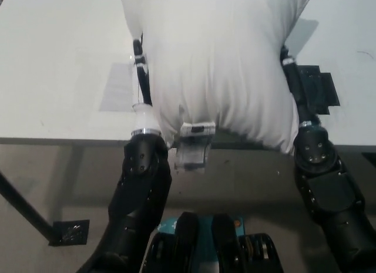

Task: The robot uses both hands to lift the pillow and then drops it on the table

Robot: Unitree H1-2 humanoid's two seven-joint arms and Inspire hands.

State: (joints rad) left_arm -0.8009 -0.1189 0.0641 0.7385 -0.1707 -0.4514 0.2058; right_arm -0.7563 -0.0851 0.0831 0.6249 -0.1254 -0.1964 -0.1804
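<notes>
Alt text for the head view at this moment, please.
A large white pillow is pressed between the robot's white left hand and black right hand above a white table. A label hangs from its near edge.
</notes>
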